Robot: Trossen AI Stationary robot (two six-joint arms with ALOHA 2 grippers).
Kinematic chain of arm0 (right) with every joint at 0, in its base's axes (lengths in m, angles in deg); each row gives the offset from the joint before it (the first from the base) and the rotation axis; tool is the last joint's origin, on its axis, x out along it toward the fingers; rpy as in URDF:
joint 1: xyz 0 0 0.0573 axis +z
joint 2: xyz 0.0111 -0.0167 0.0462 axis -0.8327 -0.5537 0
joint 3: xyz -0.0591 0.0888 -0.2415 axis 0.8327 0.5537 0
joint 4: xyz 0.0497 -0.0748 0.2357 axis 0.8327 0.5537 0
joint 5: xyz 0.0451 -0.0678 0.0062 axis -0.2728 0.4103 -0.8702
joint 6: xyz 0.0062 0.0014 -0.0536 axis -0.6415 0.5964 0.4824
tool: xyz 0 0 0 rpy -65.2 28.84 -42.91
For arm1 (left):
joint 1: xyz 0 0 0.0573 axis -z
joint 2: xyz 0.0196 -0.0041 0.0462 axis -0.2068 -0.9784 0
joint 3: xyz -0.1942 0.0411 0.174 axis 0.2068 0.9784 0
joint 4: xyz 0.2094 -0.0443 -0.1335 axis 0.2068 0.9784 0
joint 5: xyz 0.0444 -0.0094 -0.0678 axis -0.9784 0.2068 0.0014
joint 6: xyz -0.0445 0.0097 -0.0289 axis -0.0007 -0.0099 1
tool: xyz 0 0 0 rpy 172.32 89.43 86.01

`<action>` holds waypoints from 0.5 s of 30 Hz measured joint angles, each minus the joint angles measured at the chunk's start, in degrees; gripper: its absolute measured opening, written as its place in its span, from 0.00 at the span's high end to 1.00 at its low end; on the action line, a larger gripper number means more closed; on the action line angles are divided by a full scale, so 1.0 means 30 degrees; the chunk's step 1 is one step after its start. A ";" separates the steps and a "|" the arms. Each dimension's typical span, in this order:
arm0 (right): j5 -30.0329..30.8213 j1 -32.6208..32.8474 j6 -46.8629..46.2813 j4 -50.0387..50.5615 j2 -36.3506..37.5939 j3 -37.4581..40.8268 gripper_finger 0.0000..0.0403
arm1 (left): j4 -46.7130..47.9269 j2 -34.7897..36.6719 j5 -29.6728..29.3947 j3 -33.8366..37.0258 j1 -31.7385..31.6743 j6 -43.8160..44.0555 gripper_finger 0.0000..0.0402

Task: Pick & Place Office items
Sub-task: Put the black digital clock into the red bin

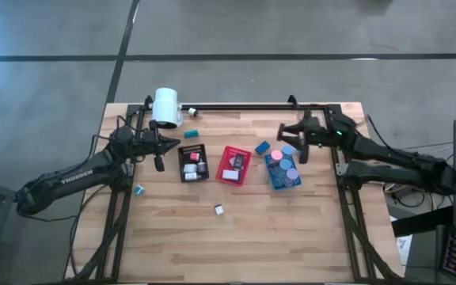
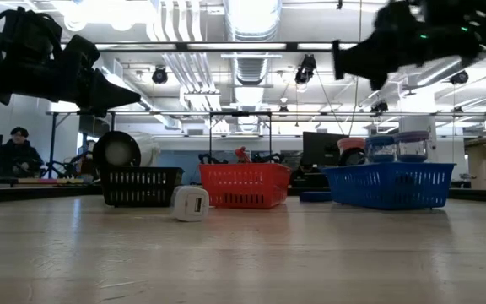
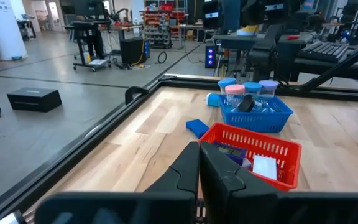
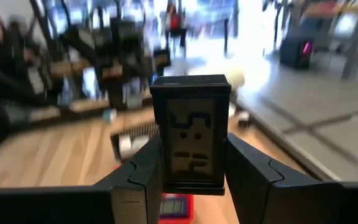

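My right gripper [image 1: 290, 139] hangs in the air over the far end of the blue tray [image 1: 283, 172], shut on a small black rectangular piece [image 4: 190, 134] with a dull screen-like face. My left gripper [image 3: 199, 168] is shut and holds nothing; it hovers just left of the black tray [image 1: 193, 163]. Pink, blue and lavender round caps [image 1: 285, 165] sit in the blue tray. The red tray [image 1: 234, 165] holds a white block and dark bits. A white cube [image 2: 191, 203] lies loose on the table near the front, and a blue block [image 1: 262, 147] lies between the red and blue trays. My right gripper pinches the black rectangular piece by its two long side edges [image 4: 160, 155], one finger [image 4: 253, 171] on each side. The piece stands upright between the fingers, its upper half above their tips, and it is lifted clear of the table and trays.
A big white cylinder [image 1: 165, 107] lies at the far left of the table. Small teal bits lie at the far side [image 1: 190, 133] and on the left [image 1: 139, 189]. A black rail [image 1: 244, 106] runs along the far edge. Bare wood [image 1: 236, 245] fills the near half.
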 joint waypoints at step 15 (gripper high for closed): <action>0.3613 0.5250 0.3479 0.9577 -1.2368 -1.1912 0.68 | 0.0107 0.0000 0.0047 0.0000 0.0000 0.0299 0.95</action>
